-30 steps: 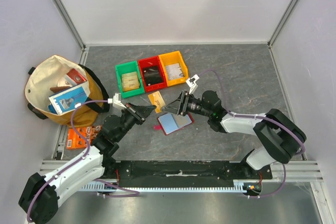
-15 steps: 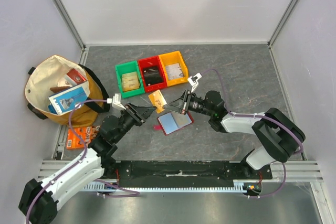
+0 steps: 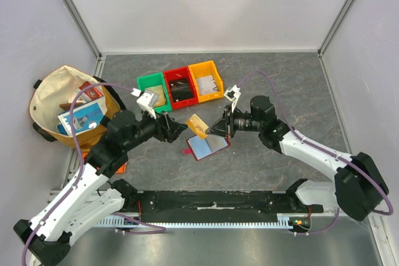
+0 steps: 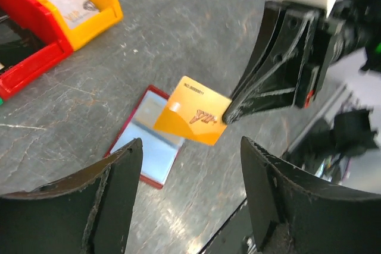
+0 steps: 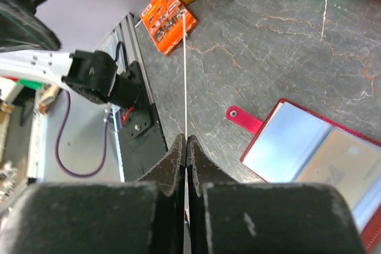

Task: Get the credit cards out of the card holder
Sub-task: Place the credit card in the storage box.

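A dark-red card holder (image 3: 207, 146) lies open on the table, its pale blue sleeves facing up (image 4: 146, 147) (image 5: 309, 147). Just above it hangs an orange credit card (image 3: 197, 124) (image 4: 191, 111). My right gripper (image 3: 216, 127) (image 5: 186, 140) is shut on the card's right edge; in the right wrist view the card (image 5: 185, 75) shows edge-on as a thin white line. My left gripper (image 3: 179, 130) (image 4: 190, 144) is open, a little to the left of the card and not touching it, with nothing between its fingers.
Green (image 3: 153, 95), red (image 3: 181, 88) and yellow (image 3: 206, 80) bins stand in a row behind the grippers, with cards inside. A cloth bag (image 3: 72, 107) full of items sits at the left. An orange flat packet (image 5: 168, 19) lies by the bag.
My left gripper has opened, let go of the orange card and risen. My right gripper has shut on the card and now carries it, shifted slightly right over the holder.
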`<state>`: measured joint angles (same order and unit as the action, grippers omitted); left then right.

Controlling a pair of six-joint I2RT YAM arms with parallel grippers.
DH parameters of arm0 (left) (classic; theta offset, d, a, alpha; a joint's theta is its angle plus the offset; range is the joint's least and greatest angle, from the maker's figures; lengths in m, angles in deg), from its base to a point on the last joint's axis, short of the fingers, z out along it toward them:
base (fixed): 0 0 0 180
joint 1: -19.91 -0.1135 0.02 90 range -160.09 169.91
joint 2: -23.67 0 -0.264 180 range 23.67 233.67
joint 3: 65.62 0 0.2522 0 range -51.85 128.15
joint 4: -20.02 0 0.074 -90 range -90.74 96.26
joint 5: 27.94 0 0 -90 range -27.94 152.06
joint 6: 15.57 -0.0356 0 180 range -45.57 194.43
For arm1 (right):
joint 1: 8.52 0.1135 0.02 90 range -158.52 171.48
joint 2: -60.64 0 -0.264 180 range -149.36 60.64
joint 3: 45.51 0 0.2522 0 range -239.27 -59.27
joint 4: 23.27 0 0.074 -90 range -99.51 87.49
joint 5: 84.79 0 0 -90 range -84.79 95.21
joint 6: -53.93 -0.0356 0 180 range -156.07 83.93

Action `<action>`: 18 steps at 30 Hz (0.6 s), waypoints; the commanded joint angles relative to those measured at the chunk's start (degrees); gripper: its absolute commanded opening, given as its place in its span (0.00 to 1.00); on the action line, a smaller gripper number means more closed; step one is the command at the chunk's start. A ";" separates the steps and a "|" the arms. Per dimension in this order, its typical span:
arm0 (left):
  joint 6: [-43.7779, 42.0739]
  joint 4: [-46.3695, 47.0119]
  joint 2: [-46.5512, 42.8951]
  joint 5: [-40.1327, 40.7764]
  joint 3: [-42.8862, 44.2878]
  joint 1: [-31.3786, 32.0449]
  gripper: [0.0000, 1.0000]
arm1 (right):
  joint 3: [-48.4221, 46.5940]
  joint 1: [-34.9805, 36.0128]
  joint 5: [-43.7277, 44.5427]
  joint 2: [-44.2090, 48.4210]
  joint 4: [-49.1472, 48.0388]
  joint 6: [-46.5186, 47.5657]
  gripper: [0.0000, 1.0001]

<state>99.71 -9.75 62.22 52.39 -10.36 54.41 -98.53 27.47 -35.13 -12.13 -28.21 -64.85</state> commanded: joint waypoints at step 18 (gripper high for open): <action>-24.40 -8.34 16.30 -29.18 11.68 -0.14 0.61 | -3.10 0.31 -13.45 7.03 10.09 16.47 0.00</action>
<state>78.35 -19.20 77.26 28.31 -1.05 54.37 -100.72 27.62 -46.08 -6.51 -16.15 -49.48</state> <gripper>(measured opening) 0.631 0.009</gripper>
